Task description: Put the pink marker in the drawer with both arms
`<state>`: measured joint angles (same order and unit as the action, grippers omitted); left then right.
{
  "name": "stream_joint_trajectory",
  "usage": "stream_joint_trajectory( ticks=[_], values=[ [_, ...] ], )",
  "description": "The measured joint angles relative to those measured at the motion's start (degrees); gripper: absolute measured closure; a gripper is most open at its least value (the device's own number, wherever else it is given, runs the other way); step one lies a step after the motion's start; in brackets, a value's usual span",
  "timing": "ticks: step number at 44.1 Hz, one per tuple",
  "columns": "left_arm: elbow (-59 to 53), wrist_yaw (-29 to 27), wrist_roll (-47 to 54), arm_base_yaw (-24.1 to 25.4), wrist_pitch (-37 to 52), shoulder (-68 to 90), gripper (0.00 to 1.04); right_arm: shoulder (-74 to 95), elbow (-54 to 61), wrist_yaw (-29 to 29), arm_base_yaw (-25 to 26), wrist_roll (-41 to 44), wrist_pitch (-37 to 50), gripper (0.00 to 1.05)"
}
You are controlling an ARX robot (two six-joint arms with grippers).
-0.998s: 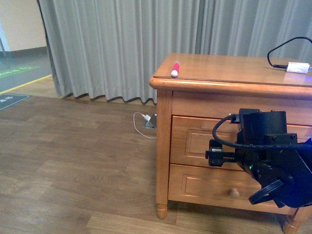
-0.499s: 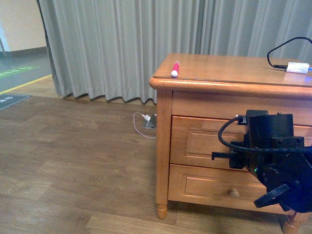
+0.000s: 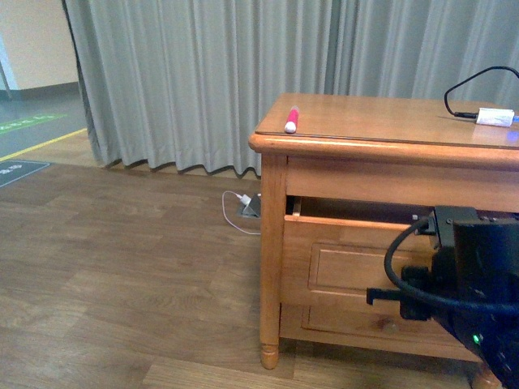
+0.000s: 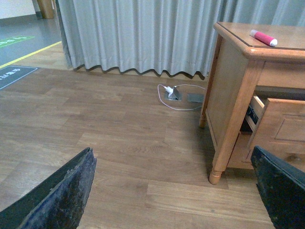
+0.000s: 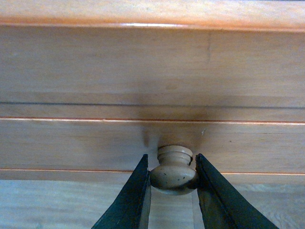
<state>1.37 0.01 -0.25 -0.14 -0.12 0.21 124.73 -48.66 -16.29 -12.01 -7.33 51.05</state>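
Room: wood-plank floor [image 3: 122, 267], grey curtain [image 3: 203, 73] behind, honey-brown cabinet [image 3: 272, 243] on your right.
Pink marker [image 3: 291, 119]: it lies on the cabinet top [image 3: 389, 113] by the front left corner, white end toward the edge, well apart from both grippers.
Drawer [image 3: 340, 251]: the top one stands a little way out, with a dark gap showing above its front.
Right gripper [image 5: 172, 162]: its fingers are closed on the small round knob [image 5: 174, 171], pads touching both sides.
Left gripper [image 4: 171, 152]: its fingers are spread wide with nothing between them; it hangs over the floor beside the cabinet.
Risk, slip: the knob is round and smooth — pull off-line and your pads may slide off, leaving the drawer short.
Risk, gap: the opening looks too narrow for a clean drop, so widen it before you bring the marker over.
Risk, roll: the marker is round and near the edge — a nudge from one finger could send it to the floor.
Risk, crowding: your right arm [image 3: 478, 308] sits in front of the drawer, and a left-arm descent there could strike it.
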Motion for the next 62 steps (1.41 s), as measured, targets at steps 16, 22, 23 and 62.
stream_joint_trajectory(
  ticks=[16, 22, 23, 62],
  values=[
    [0.0, 0.0, 0.0, 0.0, 0.0, 0.0, 0.06, -18.5, 22.8, -1.7, -7.7, -4.7, -0.1, 0.61],
    [0.0, 0.0, 0.0, 0.0, 0.0, 0.0, 0.06, -25.4, 24.4, -2.3, -9.2, -5.9, -3.6, 0.43],
    [0.0, 0.0, 0.0, 0.0, 0.0, 0.0, 0.06, -27.4, 24.8, -2.6, -9.3, -6.1, -5.4, 0.38],
    [0.0, 0.0, 0.0, 0.0, 0.0, 0.0, 0.06, -88.8, 20.2, -6.1, -10.1, -4.9, -61.1, 0.08]
  ],
)
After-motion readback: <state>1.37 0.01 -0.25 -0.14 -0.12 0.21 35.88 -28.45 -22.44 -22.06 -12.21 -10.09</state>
